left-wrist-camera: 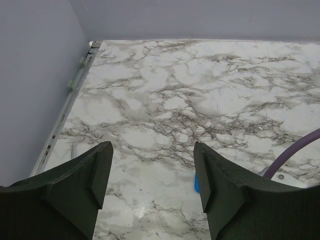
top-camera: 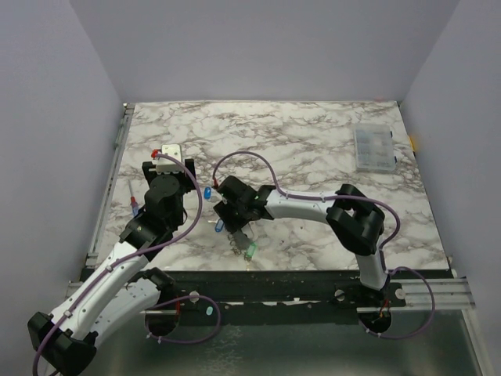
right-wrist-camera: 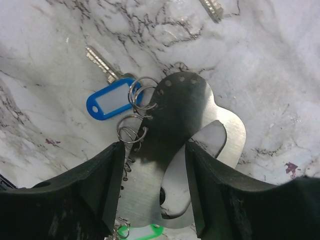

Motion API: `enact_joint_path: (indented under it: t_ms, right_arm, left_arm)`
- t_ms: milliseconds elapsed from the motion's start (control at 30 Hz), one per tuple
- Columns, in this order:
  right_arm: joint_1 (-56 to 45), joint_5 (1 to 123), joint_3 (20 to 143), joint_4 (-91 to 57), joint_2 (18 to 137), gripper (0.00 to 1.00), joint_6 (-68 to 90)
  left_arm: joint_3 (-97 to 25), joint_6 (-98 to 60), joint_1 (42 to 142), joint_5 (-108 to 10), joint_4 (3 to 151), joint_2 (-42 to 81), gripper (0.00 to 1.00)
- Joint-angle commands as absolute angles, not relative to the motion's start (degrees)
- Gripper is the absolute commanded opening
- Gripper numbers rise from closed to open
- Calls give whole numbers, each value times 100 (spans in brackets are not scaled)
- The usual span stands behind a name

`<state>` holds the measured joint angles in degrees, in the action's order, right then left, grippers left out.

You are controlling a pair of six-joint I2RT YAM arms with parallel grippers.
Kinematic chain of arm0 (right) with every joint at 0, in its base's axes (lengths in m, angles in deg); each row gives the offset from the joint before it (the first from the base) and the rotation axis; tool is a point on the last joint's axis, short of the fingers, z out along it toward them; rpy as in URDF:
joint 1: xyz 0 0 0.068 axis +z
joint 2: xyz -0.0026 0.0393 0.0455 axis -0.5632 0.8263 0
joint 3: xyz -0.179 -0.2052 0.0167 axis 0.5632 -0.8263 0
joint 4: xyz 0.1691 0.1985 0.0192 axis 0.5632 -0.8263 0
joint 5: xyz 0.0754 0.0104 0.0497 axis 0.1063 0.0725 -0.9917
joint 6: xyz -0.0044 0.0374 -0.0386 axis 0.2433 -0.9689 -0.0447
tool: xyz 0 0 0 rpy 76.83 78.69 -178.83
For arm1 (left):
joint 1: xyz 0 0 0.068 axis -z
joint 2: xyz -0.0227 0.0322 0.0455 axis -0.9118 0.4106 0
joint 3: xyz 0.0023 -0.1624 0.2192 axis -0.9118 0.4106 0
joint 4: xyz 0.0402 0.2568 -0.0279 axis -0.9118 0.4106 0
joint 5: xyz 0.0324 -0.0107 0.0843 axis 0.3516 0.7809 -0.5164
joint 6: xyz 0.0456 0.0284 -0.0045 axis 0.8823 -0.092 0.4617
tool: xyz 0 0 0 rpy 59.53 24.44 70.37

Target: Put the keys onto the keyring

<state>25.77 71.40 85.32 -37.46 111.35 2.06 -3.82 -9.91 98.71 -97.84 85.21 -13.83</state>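
Observation:
In the right wrist view the keyring [right-wrist-camera: 220,125] is a flat silvery plate with small holes along one edge, lying on the marble. Split rings [right-wrist-camera: 132,131] hang from those holes. A blue-tagged key [right-wrist-camera: 107,104] is on one ring and a green tag [right-wrist-camera: 140,232] shows at its lower end. A loose key [right-wrist-camera: 212,9] lies beyond. My right gripper [right-wrist-camera: 155,150] is open, with one finger on each side over the plate. In the top view it [top-camera: 235,215] is among the blue keys [top-camera: 207,192] and the green one [top-camera: 250,251]. My left gripper [left-wrist-camera: 152,150] is open and empty above bare marble [top-camera: 176,168].
A clear compartment box [top-camera: 373,147] stands at the far right. A thin screwdriver with a red-and-blue handle [top-camera: 135,204] lies near the table's left edge. A blue key edge [left-wrist-camera: 196,182] shows beside my left gripper's right finger. Walls enclose the table on three sides.

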Motion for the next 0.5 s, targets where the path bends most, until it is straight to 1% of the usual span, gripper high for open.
enact_joint_path:
  t_ms: [0, 133, 267, 467]
  right_arm:
    - [2606, 7349, 8564, -4086, 11198, 57, 17]
    - [2680, 7139, 8382, -3951, 10916, 53, 181]
    - [2780, 6820, 8107, -3633, 10516, 53, 497]
    - [2777, 6934, 7832, -3362, 10169, 52, 596]
  left_arm:
    - [-551, -1000, 9829, -9863, 8613, -1461, 72]
    - [-538, -991, 9828, -9843, 8613, -1455, 72]
    - [-547, -991, 9826, -9805, 8611, -1432, 72]
    - [-539, -991, 9820, -9784, 8610, -1432, 72]
